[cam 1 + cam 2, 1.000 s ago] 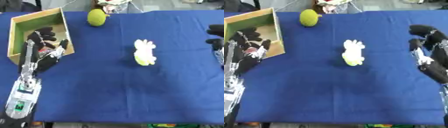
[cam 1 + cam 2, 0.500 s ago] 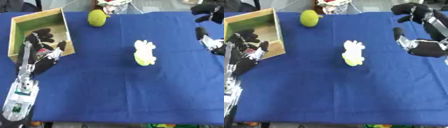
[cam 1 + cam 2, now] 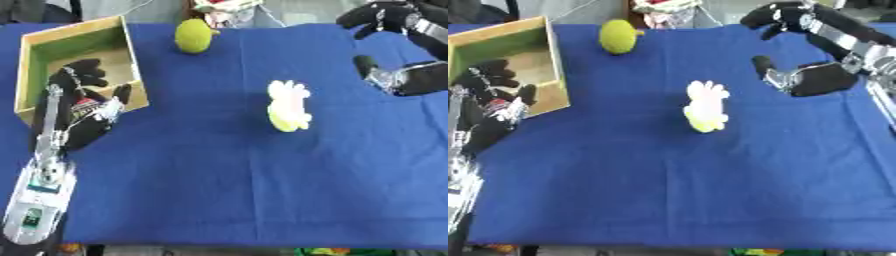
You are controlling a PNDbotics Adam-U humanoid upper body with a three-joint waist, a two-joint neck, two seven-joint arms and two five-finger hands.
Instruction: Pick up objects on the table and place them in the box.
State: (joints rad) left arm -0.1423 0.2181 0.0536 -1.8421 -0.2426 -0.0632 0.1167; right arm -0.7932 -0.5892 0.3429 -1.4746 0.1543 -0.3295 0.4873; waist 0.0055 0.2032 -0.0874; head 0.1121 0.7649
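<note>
- Left arm (image 3: 39,200) comes up from the lower left corner, its silver forearm running straight toward the top of the view.
- Left hand (image 3: 83,107) sits at the end of it, fingers up and relaxed, thumb out to the side, holding nothing.
- Right arm (image 3: 846,37) enters from the upper right corner, angled up and inward.
- Right hand (image 3: 811,75) is spread wide, long fingers (image 3: 776,15) arching over the top, thumb (image 3: 761,65) jutting below, nothing between them.
</note>
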